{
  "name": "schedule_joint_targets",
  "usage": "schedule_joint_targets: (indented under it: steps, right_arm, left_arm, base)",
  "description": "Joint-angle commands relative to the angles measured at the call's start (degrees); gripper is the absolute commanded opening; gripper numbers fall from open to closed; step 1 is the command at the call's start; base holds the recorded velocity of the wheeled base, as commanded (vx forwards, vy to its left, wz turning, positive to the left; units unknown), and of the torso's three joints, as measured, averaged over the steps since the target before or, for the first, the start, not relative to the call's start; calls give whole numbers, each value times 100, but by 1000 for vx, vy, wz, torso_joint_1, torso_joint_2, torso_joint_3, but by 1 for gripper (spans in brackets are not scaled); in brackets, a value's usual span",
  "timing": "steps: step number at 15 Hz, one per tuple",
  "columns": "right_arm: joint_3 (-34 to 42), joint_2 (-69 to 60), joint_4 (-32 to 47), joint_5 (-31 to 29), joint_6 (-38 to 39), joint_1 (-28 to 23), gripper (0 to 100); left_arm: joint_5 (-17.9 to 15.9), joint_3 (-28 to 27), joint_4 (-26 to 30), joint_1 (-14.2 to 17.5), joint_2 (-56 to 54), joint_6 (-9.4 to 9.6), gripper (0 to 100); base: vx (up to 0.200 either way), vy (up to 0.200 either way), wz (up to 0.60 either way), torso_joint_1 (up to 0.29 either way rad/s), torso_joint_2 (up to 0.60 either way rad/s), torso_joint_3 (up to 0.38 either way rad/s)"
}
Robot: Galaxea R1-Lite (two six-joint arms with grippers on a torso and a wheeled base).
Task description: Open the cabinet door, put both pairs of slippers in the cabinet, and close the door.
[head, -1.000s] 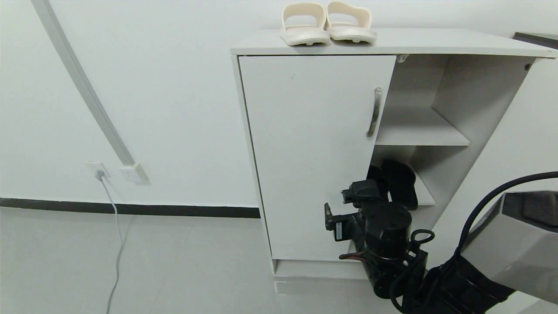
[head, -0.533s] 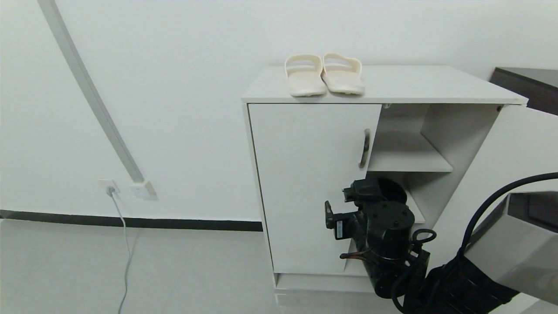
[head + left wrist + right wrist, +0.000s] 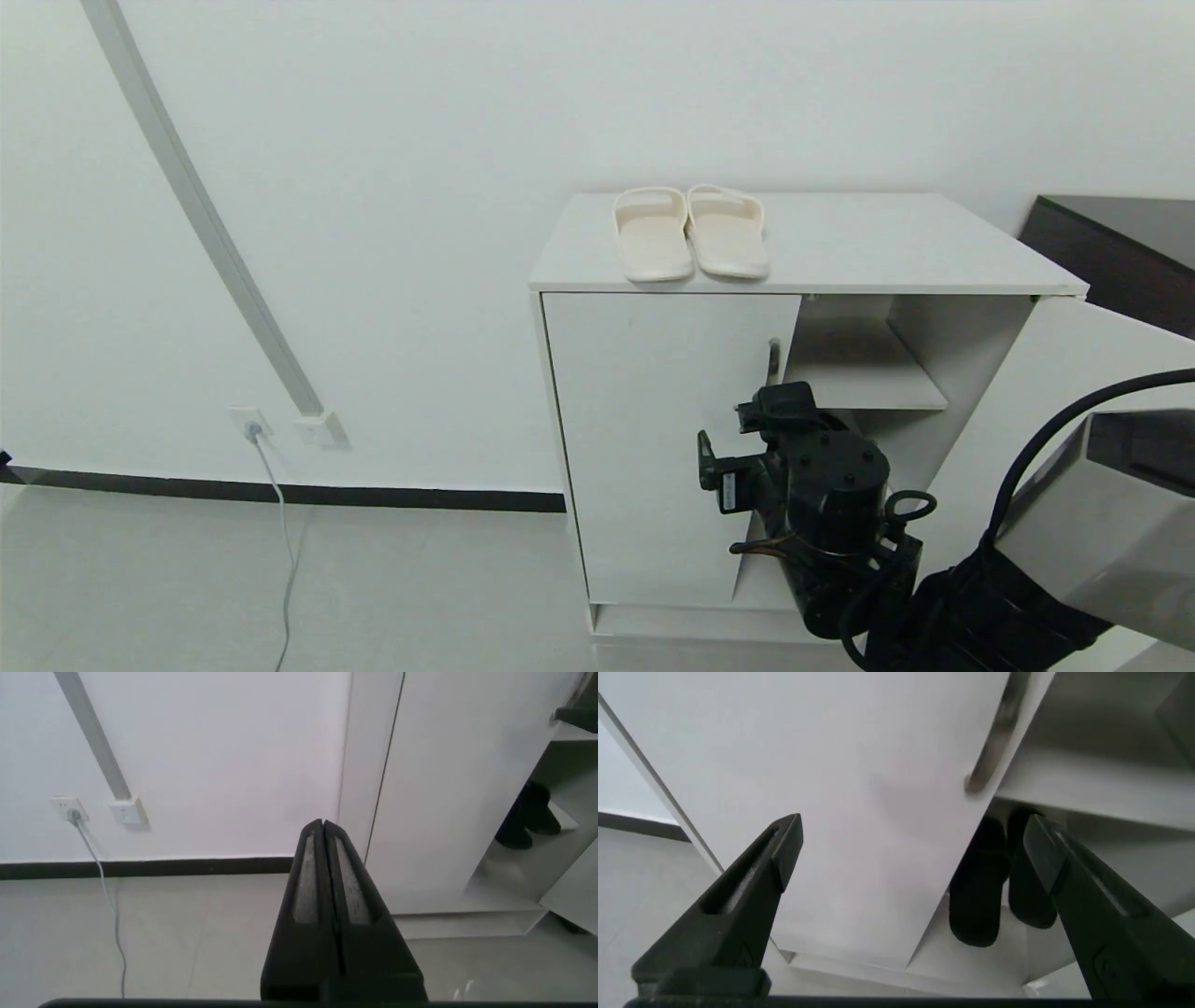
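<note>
A cream pair of slippers (image 3: 691, 233) lies on top of the white cabinet (image 3: 887, 243). The left door (image 3: 663, 439) is closed, with its metal handle (image 3: 773, 359) at its edge; the right door (image 3: 1046, 392) stands swung open. A black pair of slippers (image 3: 999, 891) sits on the lower shelf inside, also visible as the black pair (image 3: 525, 817) in the left wrist view. My right gripper (image 3: 910, 845) is open and holds nothing, a little in front of the closed door's handle (image 3: 994, 747) and the lower shelf. My left gripper (image 3: 322, 829) is shut on nothing, low and left of the cabinet.
A wall socket with a grey cable (image 3: 250, 427) and a slanted wall conduit (image 3: 196, 205) are left of the cabinet, above open floor (image 3: 280, 588). Dark furniture (image 3: 1120, 252) stands to the right. The upper shelf (image 3: 868, 373) holds nothing.
The whole head picture has shifted downward, so the camera has moved. More of the cabinet top shows, and my right arm now hides the black slippers.
</note>
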Motion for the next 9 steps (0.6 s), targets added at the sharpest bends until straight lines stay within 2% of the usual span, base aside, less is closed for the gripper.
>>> schedule_joint_targets:
  steps: [1, 9]
  right_arm:
    - [3, -3, -4, 2, -22, 3, 100]
    - [20, -3, -224, 2, -145, 3, 100]
  left_arm:
    - [-2, 1, 2, 1, 7, -1, 0]
    - [-11, 1, 2, 1, 7, 17, 0]
  base:
    - [0, 0, 0, 193, -500, -315]
    - [0, 0, 0, 210, -527, -319]
